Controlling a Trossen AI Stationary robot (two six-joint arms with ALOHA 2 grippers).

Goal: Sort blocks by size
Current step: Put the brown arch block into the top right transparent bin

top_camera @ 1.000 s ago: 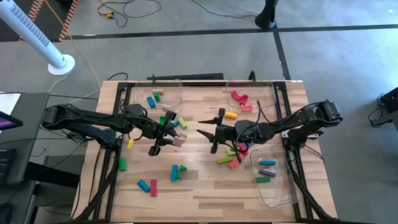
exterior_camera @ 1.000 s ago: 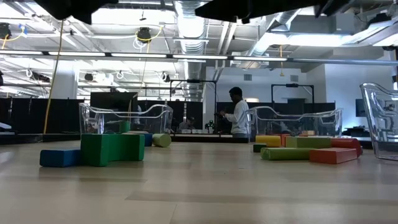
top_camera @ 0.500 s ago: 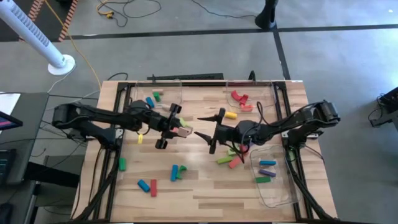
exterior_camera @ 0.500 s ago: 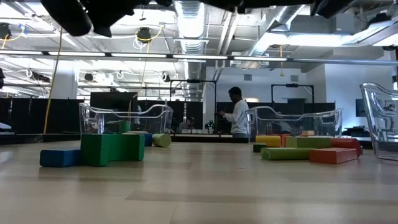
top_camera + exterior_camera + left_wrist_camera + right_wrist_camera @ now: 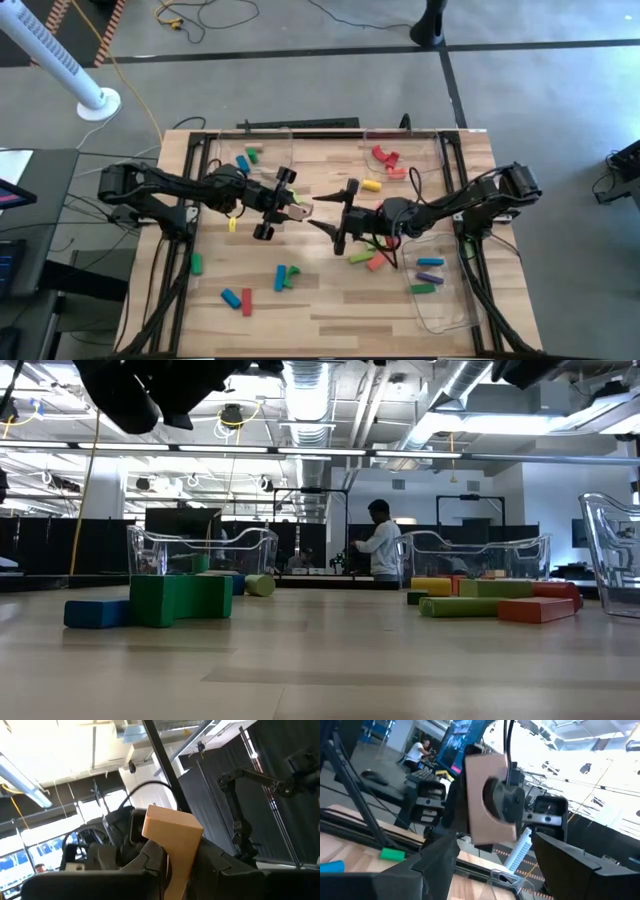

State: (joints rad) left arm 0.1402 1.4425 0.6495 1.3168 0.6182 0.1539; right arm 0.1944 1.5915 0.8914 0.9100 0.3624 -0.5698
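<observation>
Nearest the front edge of the table [image 5: 330, 310]: a blue block [image 5: 231, 297] and a red one [image 5: 247, 302] lying side by side at near left, then a blue-and-green pair [image 5: 284, 277] leaning together just beyond. Seen from table height, that pair reads as a chunky green block [image 5: 180, 599] with a flat blue bar [image 5: 97, 612] beside it. One small green block [image 5: 196, 264] off alone by the left rail.

Near right: a clear tray [image 5: 447, 300] with a few long bars inside, purple, blue and green [image 5: 427, 275], laid roughly parallel. Just left of that tray, a loose heap of green, red and pink bars [image 5: 367, 258] on the bare wood.

Mid-table, both arms up off the surface and meeting nose to nose. Left gripper [image 5: 290, 207] clamped tight on a tan block [image 5: 297, 211], an arch-shaped chunk of pale unpainted wood with a half-round notch in one side, sticking out past the fingertips [image 5: 172, 847]. Right gripper [image 5: 335, 215] spread wide, fingers on either side of the tan block's free end without pinching it. Looks big and flat-faced from the right wrist [image 5: 487, 800].

Farther back: a yellow block [image 5: 371, 185] past the middle, two clear trays along the far edge, the left one [image 5: 262, 140] holding blue and green bits, the right one [image 5: 400, 145] holding red and pink pieces.

Way beyond the table, a person [image 5: 380, 542] standing in the room.
</observation>
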